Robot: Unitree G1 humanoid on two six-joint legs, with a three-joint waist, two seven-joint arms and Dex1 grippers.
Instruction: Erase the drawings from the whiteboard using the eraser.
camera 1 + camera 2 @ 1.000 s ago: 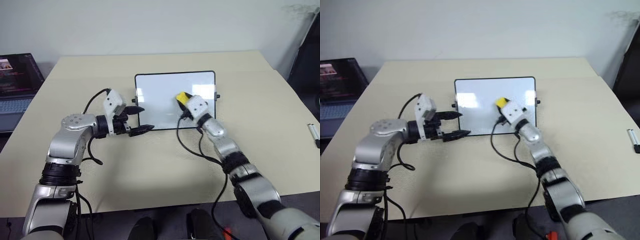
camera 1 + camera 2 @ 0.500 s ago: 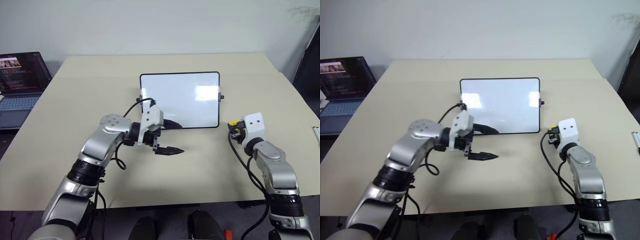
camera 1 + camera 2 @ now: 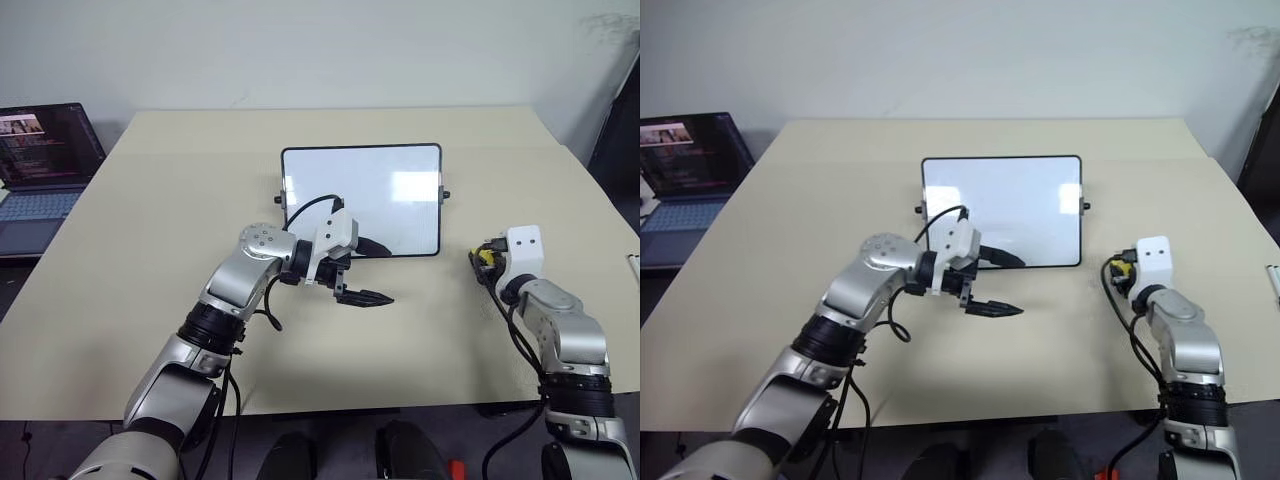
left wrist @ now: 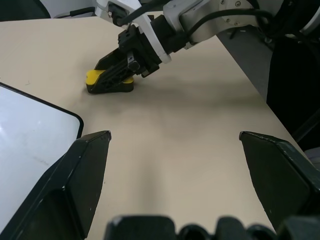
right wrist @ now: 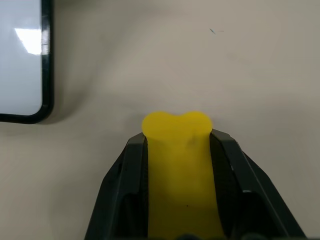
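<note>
**Eraser set down beside a wiped board**

The whiteboard (image 3: 361, 200) stands tilted on the tan counter (image 3: 150, 230), its surface showing white with window glare and no drawings to be made out. The right gripper (image 4: 117, 75) is clamped on the yellow eraser (image 4: 107, 81), which sits on the counter just off the board's right edge. The left gripper (image 3: 362, 272) hovers over the board's near edge, fingers spread wide and empty. Releasing well means lowering until the eraser lies flat, then opening. Glare could mask faint strokes; a laptop (image 3: 40, 160) is cut off at the left.
</note>
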